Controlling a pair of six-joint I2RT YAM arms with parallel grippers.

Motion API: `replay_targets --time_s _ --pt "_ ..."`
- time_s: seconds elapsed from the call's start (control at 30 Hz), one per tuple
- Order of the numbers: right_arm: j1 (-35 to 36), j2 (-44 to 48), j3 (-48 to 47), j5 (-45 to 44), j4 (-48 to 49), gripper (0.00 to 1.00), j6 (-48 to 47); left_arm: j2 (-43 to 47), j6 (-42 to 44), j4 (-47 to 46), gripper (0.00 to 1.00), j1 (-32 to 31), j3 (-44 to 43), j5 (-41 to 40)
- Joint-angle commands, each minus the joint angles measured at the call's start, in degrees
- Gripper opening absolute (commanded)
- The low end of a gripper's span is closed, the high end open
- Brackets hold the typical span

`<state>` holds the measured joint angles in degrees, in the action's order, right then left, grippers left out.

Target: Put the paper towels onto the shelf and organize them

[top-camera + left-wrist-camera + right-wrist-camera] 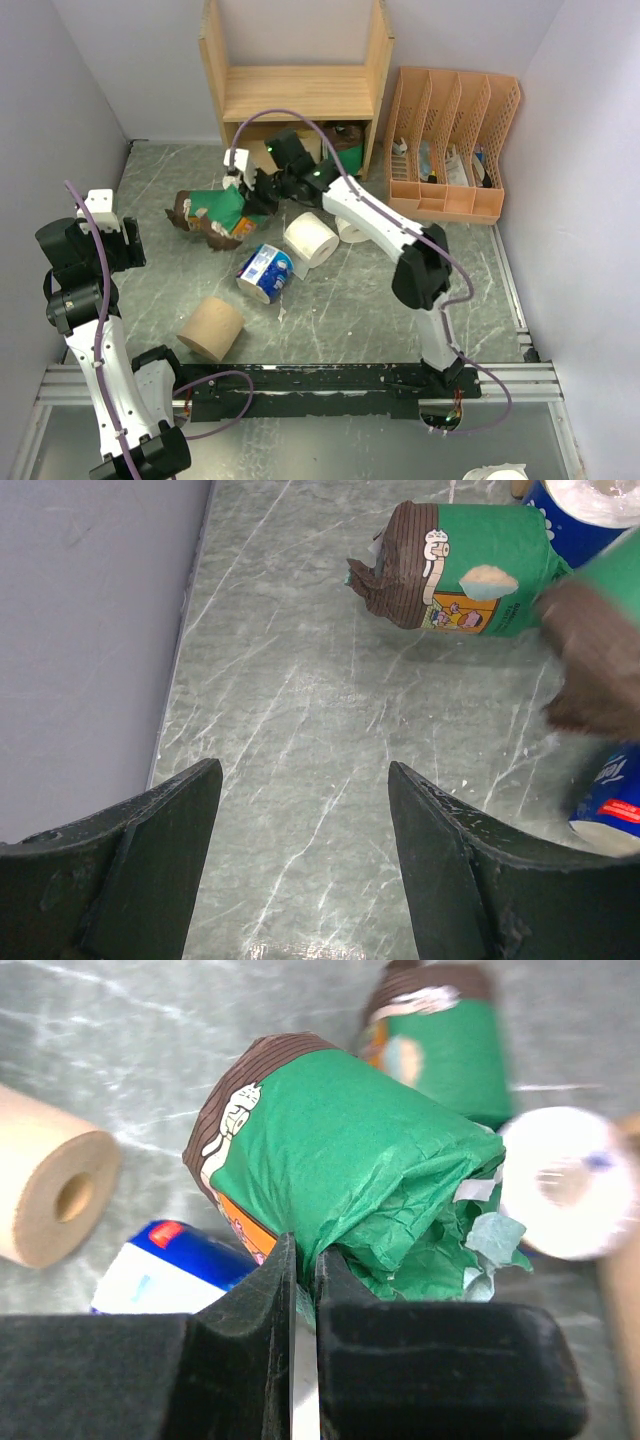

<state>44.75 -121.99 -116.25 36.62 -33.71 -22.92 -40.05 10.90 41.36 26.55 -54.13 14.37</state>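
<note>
R jaws clamp just the wrapper end of green roll; paper could tear or slip on lift, dropping it short of shelf. L jaws wide open, empty.

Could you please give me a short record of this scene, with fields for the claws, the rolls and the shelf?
Left claw: open, over bare table, holding nothing
Right claw: shut on the wrapper end of a green roll
Loose on table: second green roll, blue roll, tan roll, white roll
Shelf: upper tier bare; lower tier holds some rolls, partly hidden
Organizer: right of the shelf
</note>
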Motion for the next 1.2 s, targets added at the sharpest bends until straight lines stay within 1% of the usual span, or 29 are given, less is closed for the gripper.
replay_targets --time_s 0.0,0.2,0.3,0.33,0.4,0.53,0.67,0.77,0.9,1.17 --pt "0.25 7.83 0.09 -17.22 1.71 0.0 -10.46 0.71 0.07 -1.66 0.79 0.51 0.34 0.97" --pt "0.54 9.49 2.68 -35.65 3.09 0.0 -21.87 0.7 0.18 -1.64 0.79 0.44 0.34 1.15" --pt "1.28 9.02 5.5 -45.45 6.07 0.0 -27.66 0.77 0.18 -1.64 0.79 0.47 0.34 1.11" --pt "1.63 8.73 6.49 -49.9 7.18 0.0 -29.67 0.78 0.18 -1.66 0.79 0.46 0.34 1.14" --pt "1.93 8.22 8.43 -54.26 9.09 0.0 -32.94 0.78 0.18 -1.55 0.79 0.48 0.34 1.26" --pt "1.96 6.61 7.48 -57.51 7.62 0.0 -35.03 0.96 0.27 -1.47 0.78 0.46 0.34 1.43" --pt "1.99 4.22 7.42 -60.12 9.4 0.0 -37.4 1.37 0.35 -1.46 0.78 0.44 0.32 1.61" --pt "1.86 1.84 5.56 -62.54 10.24 0.0 -38.86 1.71 0.44 -1.37 0.78 0.43 0.25 1.81" --pt "1.82 -0.54 4.78 -66.44 15.0 0.0 -41.41 2.21 0.53 -1.36 0.78 0.27 0.25 1.96" --pt "1.5 -3.68 7.44 -72.35 25.66 0.0 -47.96 2.87 0.36 -1.37 0.78 -0.65 0.34 1.48"
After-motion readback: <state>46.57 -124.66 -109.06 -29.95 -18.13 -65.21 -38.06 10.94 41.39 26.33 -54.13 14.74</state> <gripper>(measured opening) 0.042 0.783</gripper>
